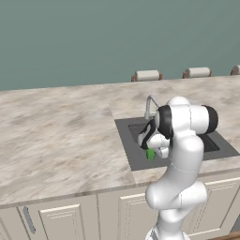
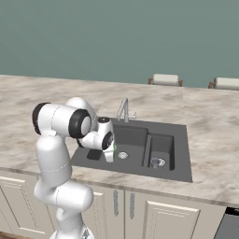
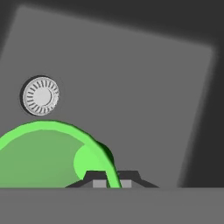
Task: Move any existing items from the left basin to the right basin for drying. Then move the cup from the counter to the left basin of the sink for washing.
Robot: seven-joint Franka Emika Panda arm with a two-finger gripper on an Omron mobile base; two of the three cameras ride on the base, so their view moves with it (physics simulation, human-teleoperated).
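Holding cup above left basin

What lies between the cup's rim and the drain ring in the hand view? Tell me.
In the hand view, only bare dark grey floor of the left basin separates the cup, held by the end effector, from the drain ring.

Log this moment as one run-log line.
phase: placing | gripper: jaws pinch cup rim | position: over left basin | drain ring: uncovered
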